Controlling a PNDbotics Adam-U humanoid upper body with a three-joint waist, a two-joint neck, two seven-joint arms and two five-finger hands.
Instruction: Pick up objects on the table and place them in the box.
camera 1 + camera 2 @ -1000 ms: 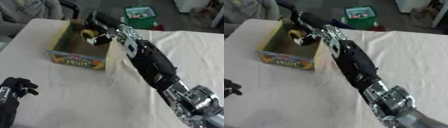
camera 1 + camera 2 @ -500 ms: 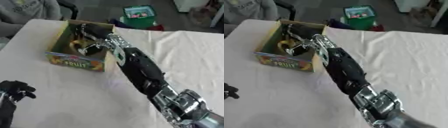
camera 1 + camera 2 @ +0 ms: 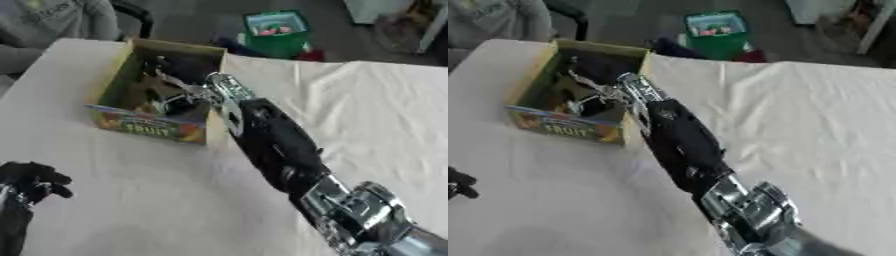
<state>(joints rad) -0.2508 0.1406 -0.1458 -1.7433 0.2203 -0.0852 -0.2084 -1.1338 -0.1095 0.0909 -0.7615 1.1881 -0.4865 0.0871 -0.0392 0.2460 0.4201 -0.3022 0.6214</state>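
Note:
A yellow cardboard box (image 3: 150, 128) with "FRUIT" on its front wall stands at the far left of the table. My right arm stretches from the lower right up to it, and my right hand (image 3: 178, 98) is down inside the box, among dark things that I cannot make out. The blur hides what, if anything, the hand holds. My left hand (image 3: 30, 181) hovers near the lower left corner with relaxed fingers and nothing in it.
A white cloth (image 3: 376, 110) covers the table. Beyond the far edge, a green bin (image 3: 276, 29) stands on the floor. A person's grey sleeve (image 3: 57, 20) shows at the upper left, next to a dark chair.
My right hand has gone from above the box's right rim down into the box, towards its left. The yellowish round thing it carried now shows only in part. The view has shifted.

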